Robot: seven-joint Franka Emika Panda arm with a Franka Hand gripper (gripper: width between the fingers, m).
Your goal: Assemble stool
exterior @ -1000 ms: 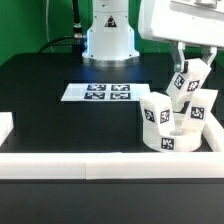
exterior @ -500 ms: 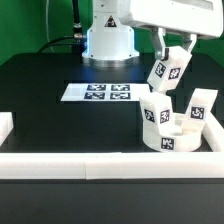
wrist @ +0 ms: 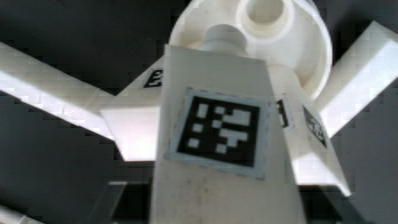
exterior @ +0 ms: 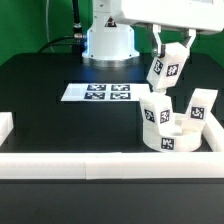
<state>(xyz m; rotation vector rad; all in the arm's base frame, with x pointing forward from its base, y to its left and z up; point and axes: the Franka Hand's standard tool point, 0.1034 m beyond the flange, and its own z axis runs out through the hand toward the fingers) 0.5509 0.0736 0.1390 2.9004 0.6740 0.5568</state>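
- Nearest me, the white border rail [exterior: 100, 160] runs along the near edge of the table, and nothing loose lies against it.
- Just behind it, in the near corner on the exterior view's right, sits the seat disc [exterior: 172, 140], flat on the table with its sockets up.
- Two legs are already standing in it. The first standing leg [exterior: 153, 113] is on the side toward the exterior view's left, and the second standing leg [exterior: 203, 107] is on the side toward the exterior view's right. Both lean a little outward. I can't tell from here whether they are seated all the way.
- Above the seat, clear of it and of both standing legs, the gripper [exterior: 168, 58] has its jaws clamped on the third leg [exterior: 165, 72], which hangs tilted in the air with its tag facing me.
- The wrist view is filled by that leg [wrist: 217, 140], tag square on. Beyond its far end is a round white shape I take for the seat.
- Further back, toward the middle of the table, the marker board [exterior: 97, 93] lies flat, well apart from the work.
- At the far edge stands the robot base [exterior: 108, 40].
- My read is that two legs are in and this one has yet to go down into a free socket and be secured. I see no other loose leg on the table, so whether more follow I can't say.
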